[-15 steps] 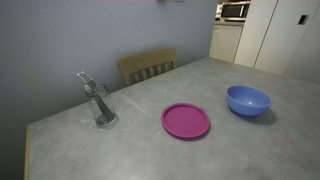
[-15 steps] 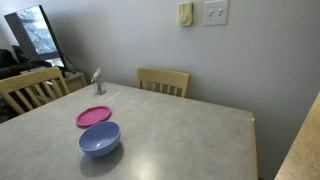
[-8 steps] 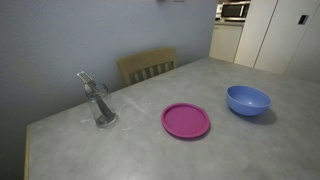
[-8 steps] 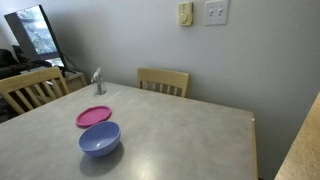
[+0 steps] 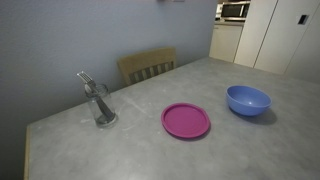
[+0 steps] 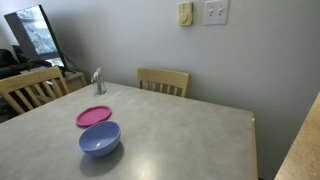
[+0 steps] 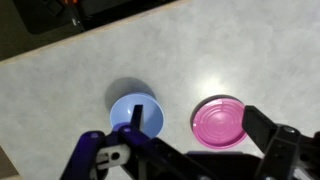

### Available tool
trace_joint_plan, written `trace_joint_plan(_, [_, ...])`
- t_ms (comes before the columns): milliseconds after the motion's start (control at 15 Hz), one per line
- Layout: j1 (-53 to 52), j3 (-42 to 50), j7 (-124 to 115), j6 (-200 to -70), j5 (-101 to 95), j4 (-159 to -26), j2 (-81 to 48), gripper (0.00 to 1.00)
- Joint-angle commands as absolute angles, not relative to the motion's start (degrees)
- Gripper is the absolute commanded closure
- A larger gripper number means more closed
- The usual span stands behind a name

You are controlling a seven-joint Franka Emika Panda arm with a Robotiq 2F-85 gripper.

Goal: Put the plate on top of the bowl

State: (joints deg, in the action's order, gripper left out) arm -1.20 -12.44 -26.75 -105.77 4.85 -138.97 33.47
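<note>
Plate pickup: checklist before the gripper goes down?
1. Plate flat on table, nothing on it: ok.
2. Bowl upright, empty: ok.
3. Gripper open: ok.
4. Gripper centred over Plate: not ok; the wrist view shows it between Bowl and Plate.
5. Glass with utensils stands apart from Plate: ok.
6. Gripper height above table: cannot tell.

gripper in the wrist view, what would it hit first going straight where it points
Probably the grey tabletop, in the gap between the round periwinkle-blue plastic bowl and the flat magenta-pink plastic plate. The open gripper hangs above both, though depth is unclear.
</note>
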Motion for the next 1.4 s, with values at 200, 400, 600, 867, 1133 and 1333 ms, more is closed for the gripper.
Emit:
trace_joint_plan(200, [-2.03,-14.94,-34.20,-116.75,6.07,-132.49,16.79,0.00])
trace_joint_plan(400, [-3.24,-13.93,-35.09,-117.46,4.88,-133.85,17.55,0.00])
trace_joint_plan(600, [-3.64,-13.66,-36.00,-118.15,4.89,-131.95,13.70,0.00])
trace_joint_plan(867, [-3.59,-13.56,-36.06,-118.61,4.64,-131.09,12.30,0.00])
trace_joint_plan(1133, [-3.81,-13.09,-34.54,-119.32,3.85,-125.56,5.00,0.00])
trace_joint_plan(1333, [-4.62,-12.59,-33.98,-118.71,3.25,-120.09,-0.77,0.00])
